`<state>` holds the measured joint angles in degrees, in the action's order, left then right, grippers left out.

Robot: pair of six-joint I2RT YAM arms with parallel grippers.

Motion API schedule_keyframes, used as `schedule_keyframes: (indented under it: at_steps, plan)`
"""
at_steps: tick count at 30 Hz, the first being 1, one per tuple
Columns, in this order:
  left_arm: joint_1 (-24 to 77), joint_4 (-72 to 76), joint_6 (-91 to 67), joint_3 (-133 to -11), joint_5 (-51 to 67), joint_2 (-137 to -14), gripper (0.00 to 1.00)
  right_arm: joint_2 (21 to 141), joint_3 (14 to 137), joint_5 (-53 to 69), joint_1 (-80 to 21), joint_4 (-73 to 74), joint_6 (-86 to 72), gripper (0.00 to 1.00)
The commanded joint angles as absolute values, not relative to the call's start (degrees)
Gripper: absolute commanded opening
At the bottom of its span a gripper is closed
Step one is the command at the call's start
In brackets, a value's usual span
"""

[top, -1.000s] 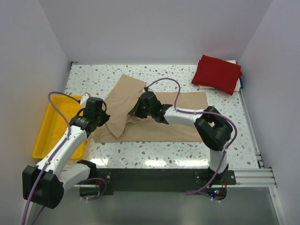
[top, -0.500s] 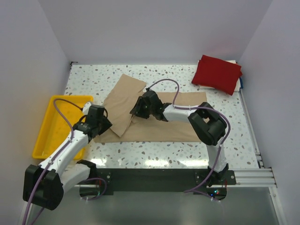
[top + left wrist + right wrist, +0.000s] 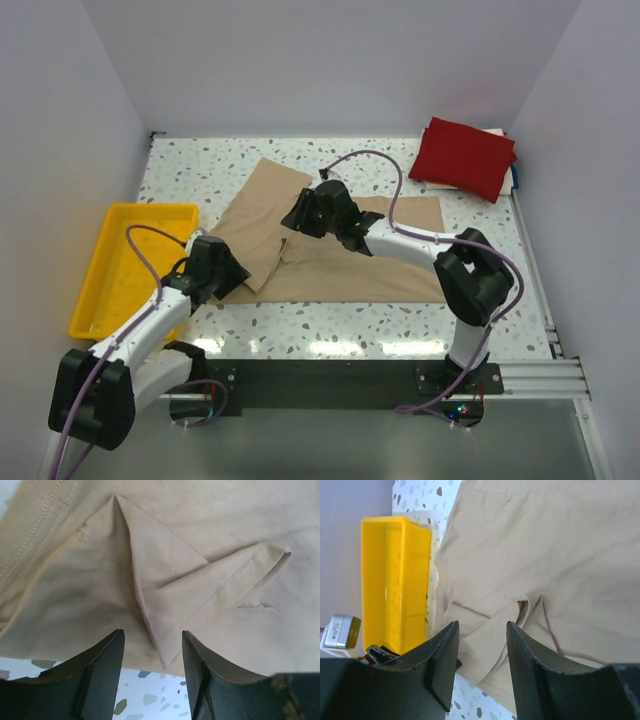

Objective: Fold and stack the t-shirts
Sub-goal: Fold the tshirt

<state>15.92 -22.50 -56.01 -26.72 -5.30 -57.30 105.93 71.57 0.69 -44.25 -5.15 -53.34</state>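
A tan t-shirt [image 3: 330,275] lies partly folded on the speckled table, its left side turned in as a flap [image 3: 165,580]. My left gripper [image 3: 236,278] stands open at the shirt's near-left edge, with nothing between the fingers [image 3: 151,642]. My right gripper [image 3: 291,222] hovers open above the shirt's left-middle and holds nothing [image 3: 482,630]. A dark red t-shirt [image 3: 463,157] lies folded at the far right corner.
A yellow plastic tray [image 3: 105,290] sits at the table's left edge, close to the left arm, and shows in the right wrist view [image 3: 390,580]. Grey walls enclose the table on three sides. A metal rail [image 3: 535,270] runs along the right edge.
Both grippers opened and let go of the tan shirt. The left gripper drew back toward the near-left edge. The right gripper lifted and moved slightly farther away. The folded flap now lies flat.
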Motion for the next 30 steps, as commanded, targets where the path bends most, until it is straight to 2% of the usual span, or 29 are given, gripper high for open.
schedule_keyframes:
  at_steps: [1, 5, 10, 13, 14, 16, 17, 20, 30]
  plan:
    - [16.5, -16.0, -57.1, -25.9, -2.3, -58.5, 0.55, 101.5, 70.4, -2.7, -43.7, -3.5, -50.5, 0.47]
    - [16.8, -14.3, -57.4, -26.2, -1.4, -60.6, 0.53, 99.9, 69.4, -3.6, -43.4, -2.6, -49.8, 0.47]
    - [17.2, -11.8, -57.7, -26.5, -0.7, -62.0, 0.44, 98.1, 67.9, -4.8, -43.3, -2.5, -49.5, 0.47]
    - [17.6, -11.1, -57.7, -26.7, -0.4, -63.5, 0.35, 97.2, 67.2, -5.4, -43.2, -2.1, -49.2, 0.47]
    - [17.7, -10.9, -57.7, -26.8, -0.4, -64.1, 0.27, 96.8, 66.8, -5.5, -43.2, -1.9, -49.2, 0.47]
    - [17.8, -10.5, -57.8, -26.8, -0.4, -64.4, 0.19, 96.3, 66.5, -5.7, -43.0, -1.9, -48.9, 0.47]
    - [17.8, -10.2, -57.7, -27.1, -0.5, -64.6, 0.11, 96.2, 66.3, -6.1, -42.8, -1.6, -48.7, 0.47]
    - [17.8, -10.5, -57.9, -28.5, -1.6, -64.9, 0.0, 94.9, 65.6, -6.9, -42.8, -1.1, -47.9, 0.47]
    - [17.0, -10.6, -59.1, -37.6, -4.8, -70.3, 0.0, 91.7, 64.9, -10.1, -42.5, 2.7, -44.2, 0.47]
